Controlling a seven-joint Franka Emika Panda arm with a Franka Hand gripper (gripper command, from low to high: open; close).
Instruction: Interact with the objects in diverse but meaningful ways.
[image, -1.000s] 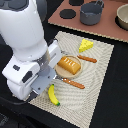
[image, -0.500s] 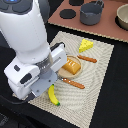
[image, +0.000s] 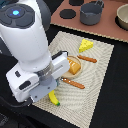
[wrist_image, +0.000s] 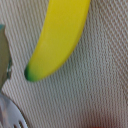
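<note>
On the woven mat (image: 100, 75), an unlabelled banana (wrist_image: 57, 37) lies.

A toy kitchen tabletop: a grey play pot (image: 92, 12) on a brown stovetop board (image: 107, 25), beside a woven beige placemat (image: 95, 75).

exterior: high, oblique, wide | wrist: close, facing mat | shared: banana (image: 53, 98) (wrist_image: 57, 37)

Yellow banana (wrist_image: 59, 37) with green tip, yellow cheese wedge (image: 85, 45), golden-brown bread (image: 74, 66), orange-handled cutlery (image: 73, 83), beige woven mat (image: 97, 80), white arm (image: 27, 45).
</note>
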